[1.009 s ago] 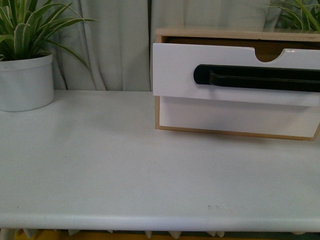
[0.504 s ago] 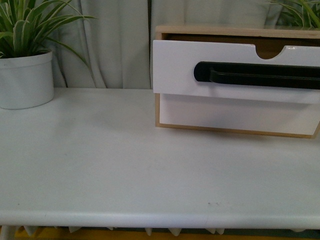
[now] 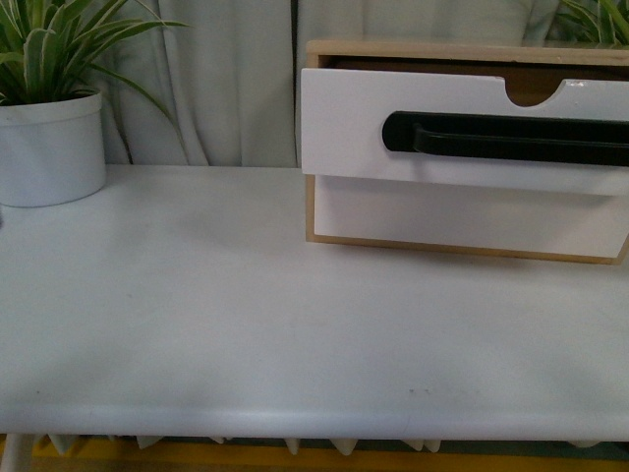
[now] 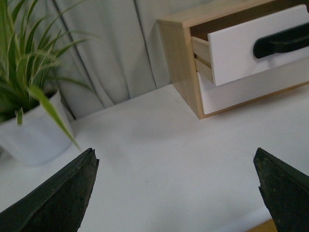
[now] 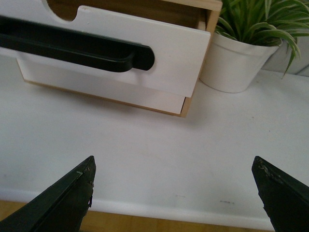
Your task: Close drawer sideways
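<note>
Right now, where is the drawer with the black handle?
In the front view the drawer sits upper right, pulled partly out of its wood frame on the table, right of the potted plant.

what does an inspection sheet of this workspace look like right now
surface: white table, a few faint specks near the front edge
job's things: drawer pulled partly out of its wood frame, black handle untouched
clutter: potted plant left of frame, second potted plant on its other side
grippers: left gripper open, right gripper open, both empty and clear of the drawer
cables: nothing seen
surroundings: pale curtain behind
</note>
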